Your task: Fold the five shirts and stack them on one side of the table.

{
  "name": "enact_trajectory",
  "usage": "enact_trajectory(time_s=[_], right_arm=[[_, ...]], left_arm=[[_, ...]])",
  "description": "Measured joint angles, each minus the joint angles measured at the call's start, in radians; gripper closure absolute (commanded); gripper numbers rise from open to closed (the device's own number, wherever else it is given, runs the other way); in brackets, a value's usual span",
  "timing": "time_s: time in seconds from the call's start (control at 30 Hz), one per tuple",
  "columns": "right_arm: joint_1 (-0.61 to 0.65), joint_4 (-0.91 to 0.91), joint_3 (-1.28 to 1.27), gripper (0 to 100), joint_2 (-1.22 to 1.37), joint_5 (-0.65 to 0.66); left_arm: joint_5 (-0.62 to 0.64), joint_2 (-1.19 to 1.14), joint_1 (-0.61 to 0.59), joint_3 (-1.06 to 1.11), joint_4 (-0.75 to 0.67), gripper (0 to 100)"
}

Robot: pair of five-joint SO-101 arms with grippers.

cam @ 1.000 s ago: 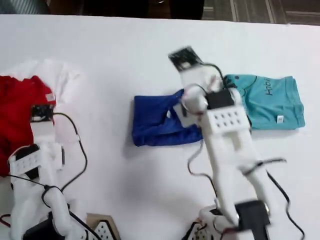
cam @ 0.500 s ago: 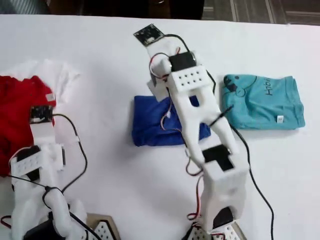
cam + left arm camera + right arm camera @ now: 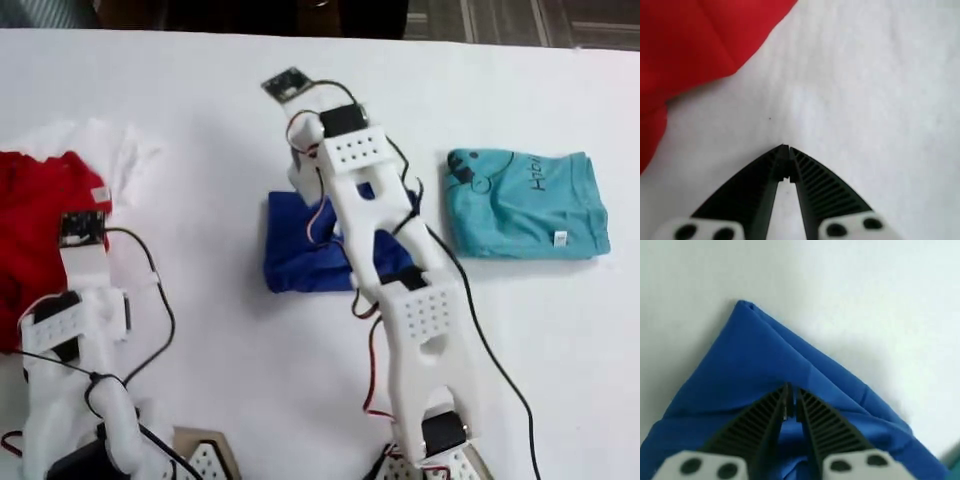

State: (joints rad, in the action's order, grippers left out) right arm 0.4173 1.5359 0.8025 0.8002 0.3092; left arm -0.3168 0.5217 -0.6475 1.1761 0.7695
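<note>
Cloth lay in three places across the white table [image 3: 200, 340]. At the left edge a red shirt [image 3: 30, 220] sat rumpled in soft folds, overlapping a white shirt [image 3: 135, 150] whose sleeve stuck out beyond it. The left arm [image 3: 70, 330], of white plastic, stood beside this heap. Its left gripper [image 3: 786, 162] had the ribbed black fingers [image 3: 755, 195] pressed tip to tip with nothing between them, over a white surface just beside the red hem (table or white shirt, not to be told). Mid-table lay a blue shirt [image 3: 295, 255], folded to a rough rectangle with one crisp corner. The right arm [image 3: 400, 300] stretched across it, and the right gripper [image 3: 791, 402] hung over the blue fabric, fingers closed together. At the right a teal shirt [image 3: 525, 205] lay folded flat into a neat rectangle, apart from the blue one.
</note>
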Motion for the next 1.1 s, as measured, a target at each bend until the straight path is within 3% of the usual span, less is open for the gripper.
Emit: enact_trajectory(time_s=[0.43,0.97,1.1], right_arm=[[0.0,0.149,0.0,97.8,0.031,0.0],[0.0,0.204,-0.009,97.8,-0.075,0.002],[0.0,0.204,-0.104,97.8,-0.077,0.058]], left_arm=[[0.0,0.0,0.0,0.0,0.0,97],[0.0,0.0,0.0,0.0,0.0,97],[0.0,0.0,0.0,0.0,0.0,97]])
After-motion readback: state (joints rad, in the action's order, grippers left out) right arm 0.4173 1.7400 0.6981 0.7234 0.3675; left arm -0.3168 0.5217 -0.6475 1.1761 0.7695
